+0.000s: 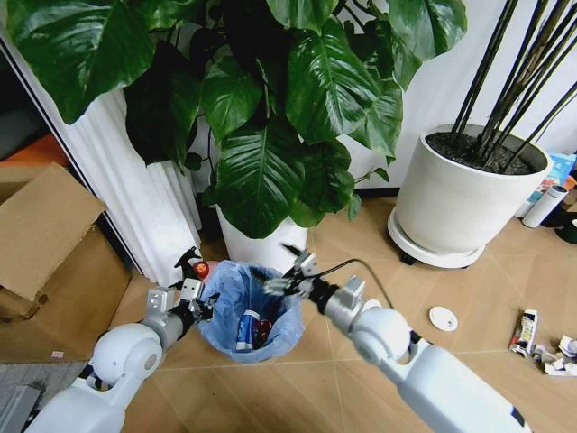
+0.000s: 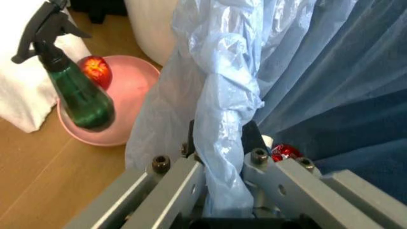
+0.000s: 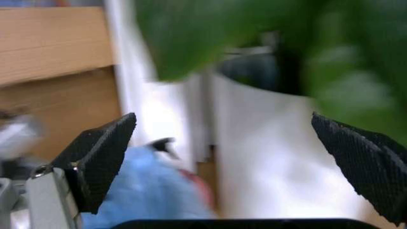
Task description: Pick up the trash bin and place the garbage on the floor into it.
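The trash bin (image 1: 251, 311), black and lined with a light-blue bag, stands on the wooden floor (image 1: 433, 280) in front of me. My left gripper (image 1: 200, 302) is shut on its bag-covered rim (image 2: 219, 143). My right gripper (image 1: 284, 271) hovers open over the bin's far right rim, its black fingers (image 3: 102, 157) spread wide with nothing between them. Inside the bin lie a white-blue bottle (image 1: 247, 329) and a red wrapper (image 2: 285, 152). More garbage lies to the right: a white disc (image 1: 443, 317), a small carton (image 1: 525, 329) and crumpled paper (image 1: 559, 354).
One big white plant pot stands just behind the bin, leaves hanging low over it, and another well to the right. A green spray bottle (image 2: 79, 95) stands on a pink plate (image 2: 127, 105) to the bin's left. A cardboard box (image 1: 45, 234) sits far left.
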{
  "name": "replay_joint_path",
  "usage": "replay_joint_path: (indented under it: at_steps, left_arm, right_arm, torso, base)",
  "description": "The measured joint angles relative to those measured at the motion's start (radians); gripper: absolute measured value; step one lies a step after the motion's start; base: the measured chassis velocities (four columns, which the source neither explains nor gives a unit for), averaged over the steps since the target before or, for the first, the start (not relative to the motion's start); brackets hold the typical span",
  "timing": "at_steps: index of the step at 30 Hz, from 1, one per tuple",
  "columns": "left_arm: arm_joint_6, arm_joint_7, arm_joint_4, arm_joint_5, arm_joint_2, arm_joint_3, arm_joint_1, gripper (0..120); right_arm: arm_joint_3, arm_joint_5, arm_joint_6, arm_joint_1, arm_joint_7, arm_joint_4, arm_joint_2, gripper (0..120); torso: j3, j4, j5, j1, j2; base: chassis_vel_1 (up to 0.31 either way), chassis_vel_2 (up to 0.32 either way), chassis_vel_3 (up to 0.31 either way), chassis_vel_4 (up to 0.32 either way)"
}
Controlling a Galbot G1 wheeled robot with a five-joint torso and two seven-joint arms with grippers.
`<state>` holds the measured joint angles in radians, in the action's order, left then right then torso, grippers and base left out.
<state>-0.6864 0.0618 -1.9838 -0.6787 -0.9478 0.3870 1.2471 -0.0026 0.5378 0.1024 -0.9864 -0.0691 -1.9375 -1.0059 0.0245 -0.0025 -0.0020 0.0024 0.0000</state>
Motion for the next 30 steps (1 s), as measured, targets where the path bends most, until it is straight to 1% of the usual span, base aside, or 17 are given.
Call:
replay_joint_path:
  at_steps: [1, 2, 3, 6, 11, 12, 14, 16, 17, 19, 20, 21, 23, 24, 26, 28, 30]
  left_arm:
    - [0.001, -0.001, 0.001, -0.001, -0.002, 0.008, 0.001, 0]
    - [0.001, -0.001, 0.002, -0.002, -0.003, 0.012, 0.001, 0]
    - [0.001, -0.001, 0.002, -0.002, -0.003, 0.012, 0.001, 0]
    - [0.002, -0.004, 0.002, -0.005, -0.003, 0.028, 0.004, 0]
    - [0.003, -0.007, 0.002, -0.006, -0.002, 0.031, 0.006, 0]
    - [0.003, -0.007, 0.000, -0.006, -0.002, 0.032, 0.006, 0]
    - [0.004, -0.008, -0.004, -0.006, 0.001, 0.032, 0.007, 0]
    - [0.004, -0.009, -0.008, -0.006, 0.003, 0.033, 0.007, 0]
    - [0.004, -0.009, -0.008, -0.006, 0.003, 0.033, 0.007, 0]
    - [0.005, -0.010, -0.011, -0.007, 0.004, 0.033, 0.008, 0]
    - [0.005, -0.010, -0.013, -0.006, 0.003, 0.033, 0.009, 0]
    - [0.005, -0.010, -0.013, -0.006, 0.003, 0.033, 0.009, 0]
    - [0.005, -0.010, -0.016, -0.006, 0.001, 0.031, 0.012, 0]
    - [0.005, -0.010, -0.016, -0.006, 0.001, 0.031, 0.012, 0]
    - [0.005, -0.010, -0.019, -0.005, 0.001, 0.031, 0.013, 0]
    - [0.005, -0.010, -0.022, -0.006, 0.005, 0.031, 0.014, 0]
    - [0.005, -0.010, -0.022, -0.006, 0.007, 0.031, 0.014, 0]
  right_arm:
    - [0.059, 0.006, 0.006, -0.033, 0.012, -0.001, 0.009, 100]
    - [0.087, 0.008, 0.008, -0.050, 0.017, -0.001, 0.012, 100]
    - [0.087, 0.008, 0.008, -0.050, 0.017, -0.001, 0.012, 100]
    - [0.208, 0.016, 0.019, -0.145, 0.041, 0.013, 0.021, 100]
    - [0.276, 0.013, 0.017, -0.208, 0.050, 0.090, 0.014, 100]
    - [0.292, 0.003, 0.005, -0.218, 0.045, 0.137, 0.003, 100]
    - [0.309, -0.026, -0.023, -0.216, 0.032, 0.254, -0.023, 100]
    - [0.314, -0.045, -0.040, -0.195, 0.020, 0.361, -0.050, 100]
    - [0.314, -0.045, -0.040, -0.195, 0.020, 0.361, -0.050, 100]
    - [0.316, -0.091, -0.088, -0.149, -0.007, 0.498, -0.095, 100]
    - [0.317, -0.121, -0.109, -0.121, -0.026, 0.569, -0.127, 100]
    - [0.317, -0.121, -0.109, -0.121, -0.026, 0.569, -0.127, 100]
    - [0.315, -0.156, -0.133, -0.066, -0.044, 0.709, -0.198, 100]
    - [0.315, -0.156, -0.133, -0.066, -0.044, 0.709, -0.198, 100]
    - [0.316, -0.177, -0.140, -0.044, -0.055, 0.779, -0.232, 100]
    - [0.322, -0.190, -0.141, -0.021, -0.051, 0.861, -0.272, 100]
    - [0.329, -0.197, -0.141, -0.015, -0.039, 0.889, -0.286, 100]
  torso:
    - [0.000, -0.0001, 0.0001, 0.000, 0.000]
    - [0.000, -0.0002, 0.0002, 0.000, 0.000]
    - [0.000, -0.0002, 0.0002, 0.000, 0.000]
    - [0.000, -0.0001, 0.0004, 0.000, 0.000]
    - [0.000, -0.0004, 0.0000, 0.000, 0.000]
    - [0.000, -0.0003, 0.0007, 0.000, 0.000]
    - [0.000, -0.0002, -0.0002, 0.000, 0.000]
    - [0.000, -0.0002, 0.0009, 0.000, 0.000]
    - [0.000, -0.0002, 0.0009, 0.000, 0.000]
    - [0.000, -0.0001, -0.0004, 0.000, 0.000]
    - [0.000, -0.0001, 0.0001, 0.000, 0.000]
    - [0.000, -0.0001, 0.0001, 0.000, 0.000]
    - [0.000, 0.0003, -0.0002, 0.000, 0.000]
    - [0.000, 0.0003, -0.0002, 0.000, 0.000]
    - [0.000, 0.0002, 0.0005, 0.000, 0.000]
    - [0.000, 0.0002, -0.0002, 0.000, 0.000]
    - [0.000, 0.0000, -0.0001, 0.000, 0.000]
  base:
    - [0.000, 0.000, 0.000, 0.000]
    - [0.000, 0.000, 0.000, 0.000]
    - [0.000, 0.000, 0.000, 0.000]
    - [0.000, 0.000, 0.000, 0.000]
    - [0.000, 0.000, 0.000, 0.000]
    - [0.000, 0.000, 0.000, 0.000]
    - [0.000, 0.000, 0.000, 0.000]
    - [0.000, 0.000, 0.000, 0.000]
    - [0.000, 0.000, 0.000, 0.000]
    - [0.000, 0.000, 0.000, 0.000]
    - [0.000, 0.000, 0.000, 0.000]
    - [0.000, 0.000, 0.000, 0.000]
    - [0.000, 0.000, 0.000, 0.000]
    - [0.000, 0.000, 0.000, 0.000]
    - [0.000, 0.000, 0.000, 0.000]
    - [0.000, 0.000, 0.000, 0.000]
    - [0.000, 0.000, 0.000, 0.000]
